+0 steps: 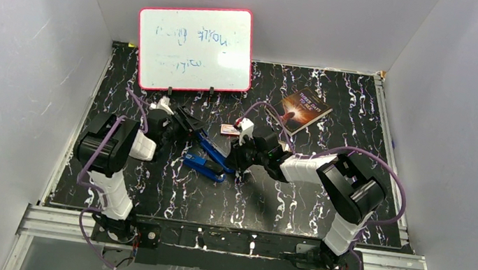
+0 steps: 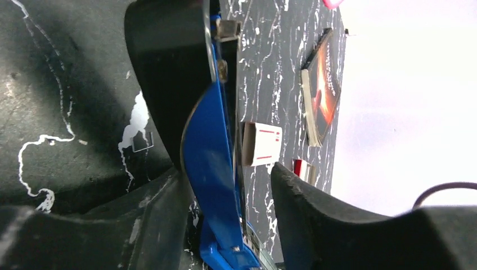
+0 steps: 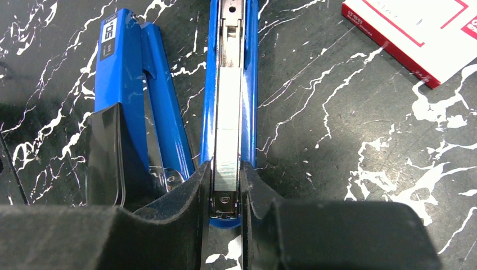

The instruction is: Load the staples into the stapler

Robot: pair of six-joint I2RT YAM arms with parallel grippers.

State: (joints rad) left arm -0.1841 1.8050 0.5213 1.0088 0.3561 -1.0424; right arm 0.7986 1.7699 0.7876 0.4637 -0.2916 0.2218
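Lying in stapler (image 3: 251, 84), staples (image 3: 228, 129) between right gripper (image 3: 226, 188) fingers (image 3: 188, 197).

Printed "50" on the black label (image 3: 108, 32) of the blue stapler (image 3: 132, 90). Faint handwriting on the whiteboard (image 1: 194, 47), too pale to read. Small print on the book (image 1: 305, 110) and red-edged white box (image 3: 419, 31), illegible.

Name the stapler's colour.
The stapler is blue; the right wrist view shows it best.

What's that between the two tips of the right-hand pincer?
A silvery strip of staples, lying in the open channel of the blue stapler; the right pincer grips its sides. The right wrist view shows it.
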